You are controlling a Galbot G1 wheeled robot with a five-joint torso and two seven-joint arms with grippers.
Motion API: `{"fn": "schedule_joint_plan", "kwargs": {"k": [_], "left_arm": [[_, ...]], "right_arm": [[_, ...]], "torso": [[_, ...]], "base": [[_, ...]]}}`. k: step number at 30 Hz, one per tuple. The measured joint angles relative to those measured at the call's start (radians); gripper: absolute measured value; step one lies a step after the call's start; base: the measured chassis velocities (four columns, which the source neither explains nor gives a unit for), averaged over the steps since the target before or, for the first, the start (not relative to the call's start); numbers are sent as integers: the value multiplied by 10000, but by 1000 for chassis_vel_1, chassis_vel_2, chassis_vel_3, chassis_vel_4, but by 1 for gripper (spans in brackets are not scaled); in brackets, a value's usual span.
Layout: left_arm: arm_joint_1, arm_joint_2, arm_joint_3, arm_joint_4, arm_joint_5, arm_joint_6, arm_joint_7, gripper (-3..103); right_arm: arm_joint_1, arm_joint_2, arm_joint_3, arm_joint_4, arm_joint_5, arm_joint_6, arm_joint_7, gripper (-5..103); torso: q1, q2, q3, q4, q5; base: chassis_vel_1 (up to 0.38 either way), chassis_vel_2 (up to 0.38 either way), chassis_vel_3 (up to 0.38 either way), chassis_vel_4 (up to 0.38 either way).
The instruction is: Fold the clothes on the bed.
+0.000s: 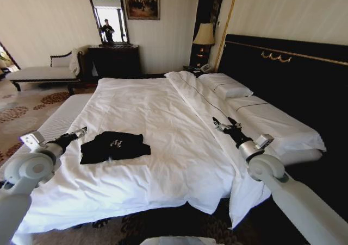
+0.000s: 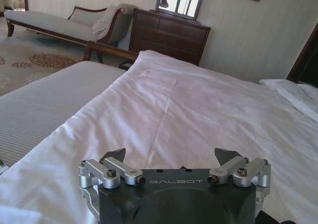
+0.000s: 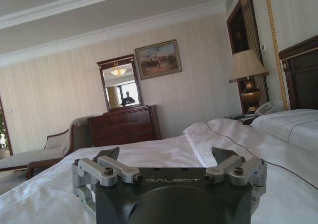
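Near the bed's [image 1: 163,109] foot edge the black T-shirt [image 1: 113,146] lies bundled compactly, apparently folded, with little left to do. The left gripper [image 1: 80,131], released, hovers just beside it; the right gripper [image 1: 224,124], released, hangs toward the pillows [image 1: 231,90].

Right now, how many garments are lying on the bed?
1: a black T-shirt, bunched on the white duvet near the bed's foot end, beside the open left gripper. Nothing else seen, though folds could hide something.
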Motion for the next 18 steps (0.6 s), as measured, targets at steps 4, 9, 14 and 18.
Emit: {"fn": "schedule_joint_plan", "kwargs": {"k": [4,9,14,18], "left_arm": [[-64,-37,228,353,328,27,277,100],[91,-267,126,87,905,-782,556,100],[668,-540,-301,-565,1197,-1436,638,100],[921,-706,-488,-921,1308,-1551,625,100]], "right_arm": [[654,60,-708,-519,-53,-5,10,100],[1015,253,-1239,-952,-46,547,298,100],[819,209,-1271,-1130,80,1254,361,100],[514,131,-998,-1133,6,1173,383,100]], "torso": [[0,0,0,2,0],[2,-1,0,1,3],[-2,2,-2,1,4],[-3,2,-3,0,3]], "base": [[0,0,0,0],[0,0,0,0],[0,0,0,0],[0,0,0,0]]}}
